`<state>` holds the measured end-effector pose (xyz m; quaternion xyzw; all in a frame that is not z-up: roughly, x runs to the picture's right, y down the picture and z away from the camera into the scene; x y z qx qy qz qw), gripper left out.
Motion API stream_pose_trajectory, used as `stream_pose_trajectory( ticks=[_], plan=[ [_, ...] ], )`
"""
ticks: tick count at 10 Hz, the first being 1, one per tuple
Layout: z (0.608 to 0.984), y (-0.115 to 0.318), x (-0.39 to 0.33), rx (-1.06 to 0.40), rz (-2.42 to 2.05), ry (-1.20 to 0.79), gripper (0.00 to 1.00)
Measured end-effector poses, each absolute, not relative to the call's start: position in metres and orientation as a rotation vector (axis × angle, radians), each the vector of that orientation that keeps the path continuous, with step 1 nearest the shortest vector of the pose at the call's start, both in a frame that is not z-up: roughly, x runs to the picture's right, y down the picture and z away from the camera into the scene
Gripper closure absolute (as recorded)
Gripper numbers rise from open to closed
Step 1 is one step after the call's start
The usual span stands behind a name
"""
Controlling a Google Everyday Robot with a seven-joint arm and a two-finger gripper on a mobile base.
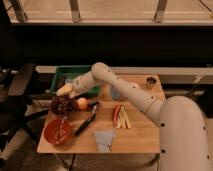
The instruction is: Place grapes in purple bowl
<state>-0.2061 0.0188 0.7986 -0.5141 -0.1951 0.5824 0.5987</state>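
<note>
The purple bowl (54,111) sits on the left part of the wooden table, in front of the green bin. A dark red-purple lumpy cluster, the grapes (63,104), lies inside it. My gripper (65,91) hangs just above the bowl's far rim, at the end of the white arm reaching in from the right. I cannot tell whether it touches the grapes.
A round orange fruit (82,103) lies just right of the bowl. An orange-red bowl (56,132) stands at the front left. Black tongs (86,121), red and yellow strips (120,116), a grey cloth (104,140), a metal cup (150,82) and a green bin (75,79) are also on the table (140,135).
</note>
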Motion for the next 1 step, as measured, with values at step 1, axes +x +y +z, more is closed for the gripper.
stream_pose_trajectory(
  ticks=[1],
  plan=[
    [0.7986,0.0187,-0.206,-1.193,1.351,-0.453,0.35]
  ],
)
